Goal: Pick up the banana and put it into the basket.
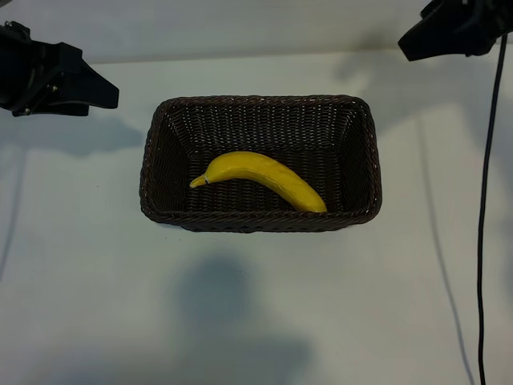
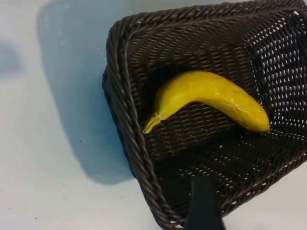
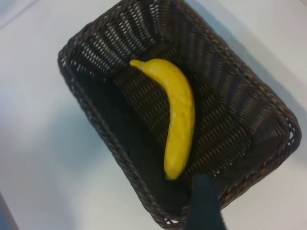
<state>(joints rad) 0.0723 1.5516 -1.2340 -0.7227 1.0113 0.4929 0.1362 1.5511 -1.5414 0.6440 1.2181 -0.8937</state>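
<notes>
- The exterior view looks steeply down on the white table [image 1: 256,321], facing the two arms, with the basket [image 1: 260,223] central.
- The left wrist view looks down at a slant, close over one basket end.
- The right wrist view, seemingly higher, takes in nearly the whole basket.
- All three share the basket and banana [image 1: 260,177].
</notes>
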